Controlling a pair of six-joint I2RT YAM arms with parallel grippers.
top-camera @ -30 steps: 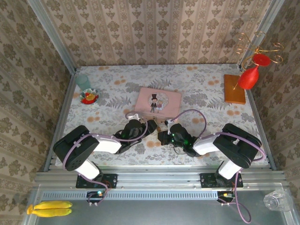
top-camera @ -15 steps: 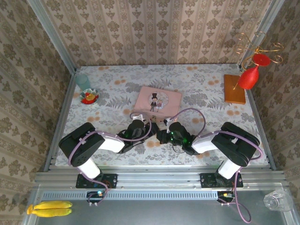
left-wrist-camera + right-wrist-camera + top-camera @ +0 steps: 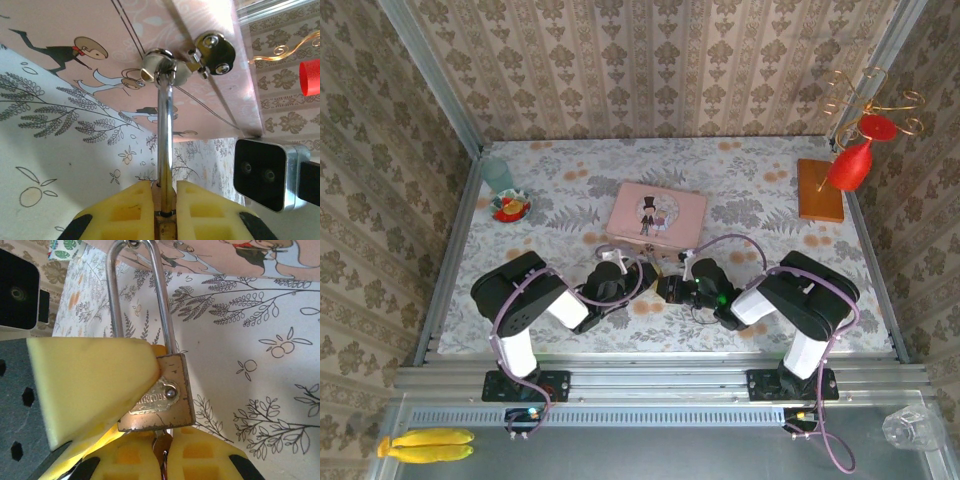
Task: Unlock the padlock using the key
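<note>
The small brass padlock (image 3: 162, 392) hangs by its silver shackle (image 3: 165, 125) from the hasp (image 3: 157, 60) on the front of the pink tin (image 3: 656, 216). My left gripper (image 3: 164, 187) is shut on the padlock's body, its yellow finger (image 3: 90, 385) pressed against the lock's face. From below, my right gripper (image 3: 167, 440) is shut on the key (image 3: 161, 447), whose blade sits in the bottom of the lock. In the top view the left gripper (image 3: 635, 275) and the right gripper (image 3: 670, 290) meet just in front of the tin.
A green cup (image 3: 497, 174) and a small dish (image 3: 510, 207) stand at the back left. A wooden base (image 3: 820, 190) with a red ornament on a wire stand is at the back right. Bananas (image 3: 425, 445) and a glass (image 3: 910, 428) lie off the table, near the rail.
My left gripper has closed on the padlock's body. Both arms have drawn in towards the middle, and the left arm's elbow has swung to the right.
</note>
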